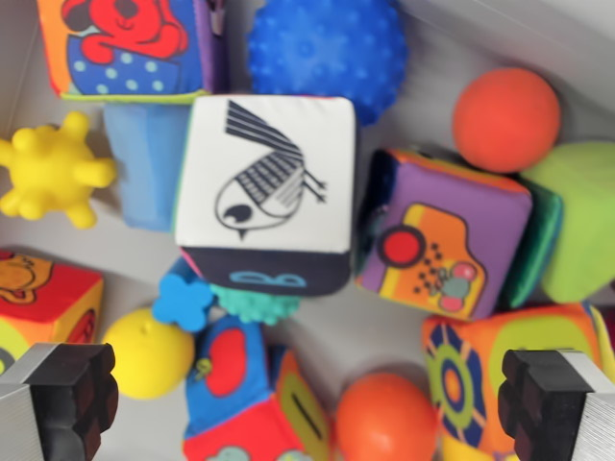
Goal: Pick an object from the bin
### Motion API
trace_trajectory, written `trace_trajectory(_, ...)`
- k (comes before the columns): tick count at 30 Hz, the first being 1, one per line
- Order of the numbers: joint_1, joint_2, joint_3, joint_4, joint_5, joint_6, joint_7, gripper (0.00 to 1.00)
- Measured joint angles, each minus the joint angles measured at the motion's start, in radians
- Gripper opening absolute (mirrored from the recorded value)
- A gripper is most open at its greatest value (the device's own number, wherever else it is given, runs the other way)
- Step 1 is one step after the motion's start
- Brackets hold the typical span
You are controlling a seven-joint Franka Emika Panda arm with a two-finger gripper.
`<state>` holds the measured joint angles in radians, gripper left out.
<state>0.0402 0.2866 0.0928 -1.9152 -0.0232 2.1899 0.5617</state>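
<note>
Hand spread wide at the bottom of the frame, one dark pad at lower left, the other at lower right, nothing between them, hovering above the toys. No object chosen yet, judging by the empty gap. Best candidate probably the white bird cube at frame centre, sitting topmost on the pile with flat sides to pinch; soft fabric, so likely to give under pressure and need a firm close. Worth centring over it first, since the gap now sits over the orange ball and red-blue cube at bottom centre. Crowded neighbours a risk: purple cube just right of the bird cube, blue spiky ball just above it, leaving little room for pads to slide down. Bin floor pale grey and smooth, showing only in small patches; bin wall visible at upper right. Room beyond not in view.
</note>
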Motion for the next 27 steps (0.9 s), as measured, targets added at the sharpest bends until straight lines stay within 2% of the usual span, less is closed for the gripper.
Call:
trace_trajectory(10,0.031,0.057,0.025,0.027,-0.018,0.033,-0.069,1.0)
trace_trajectory(27,0.035,0.164,0.016,-0.005,-0.033,0.17,-0.069,1.0)
